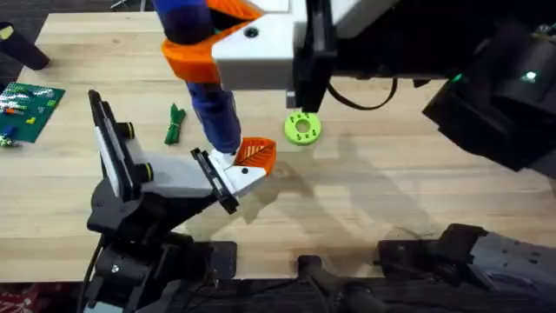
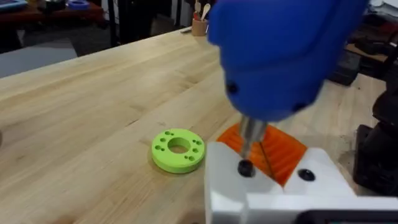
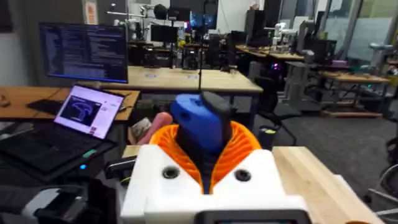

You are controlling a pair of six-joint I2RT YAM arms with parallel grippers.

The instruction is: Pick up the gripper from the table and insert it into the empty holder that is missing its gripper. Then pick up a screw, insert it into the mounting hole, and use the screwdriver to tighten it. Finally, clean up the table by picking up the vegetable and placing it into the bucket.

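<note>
Currently our right gripper [image 3: 208, 155] pinches the screwdriver [image 1: 213, 109] near-upright, tip down on the screw [image 2: 245, 168] in the holder [image 1: 239, 178]; left gripper is shut.

Right gripper [image 3: 208, 163]: white blocky body, two dark round screws on its face, orange ribbed pads [image 3: 239, 146]. Arms: black links and bases [image 1: 148, 252], black cable [image 1: 369, 103], green indicator light.

Table [image 1: 417, 191] right of the lime disc [image 1: 302, 129] lay open. The screwdriver [image 1: 213, 104] stood over the holder [image 1: 228, 178], blocking it; the vegetable [image 1: 175, 123] lay just beside.
</note>
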